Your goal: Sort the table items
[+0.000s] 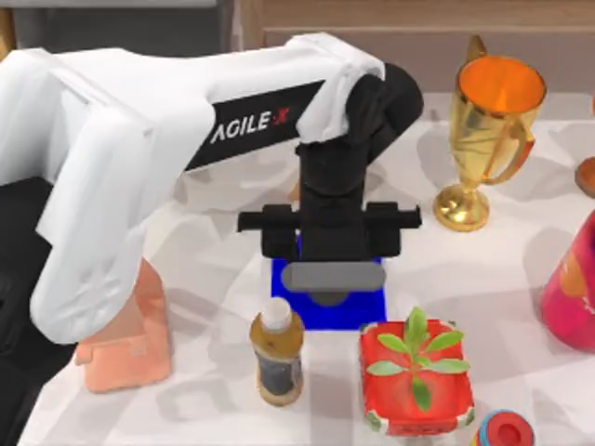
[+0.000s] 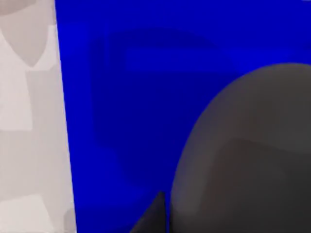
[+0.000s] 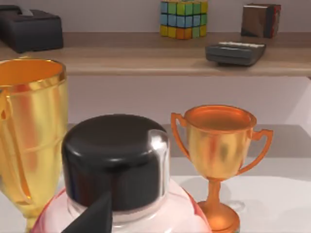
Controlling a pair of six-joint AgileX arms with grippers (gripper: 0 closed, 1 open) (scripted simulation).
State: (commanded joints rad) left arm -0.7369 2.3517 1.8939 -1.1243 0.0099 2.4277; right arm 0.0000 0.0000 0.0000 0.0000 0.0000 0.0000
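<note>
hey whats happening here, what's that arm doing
The left arm is stretched over the middle of the table, its left gripper low over a blue mat. A dark grey mouse sits on that mat right beneath it; the left wrist view shows the mouse on the blue surface at close range. Nearby stand a brown bottle, a red planter box and a gold trophy. The right wrist camera looks past a black-capped bottle at trophies.

Inventory, by count:
1 grey mouse point(image 1: 332, 277) on 1 blue mat point(image 1: 327, 302).
1 brown bottle point(image 1: 278, 356), white cap.
2 gold trophies point(image 3: 219, 150), diff. sizes.
1 red planter point(image 1: 416, 376).
1 pink bottle point(image 3: 119, 170), black cap.
1 colour cube point(image 3: 184, 18).
1 calculator point(image 3: 235, 52).
</note>
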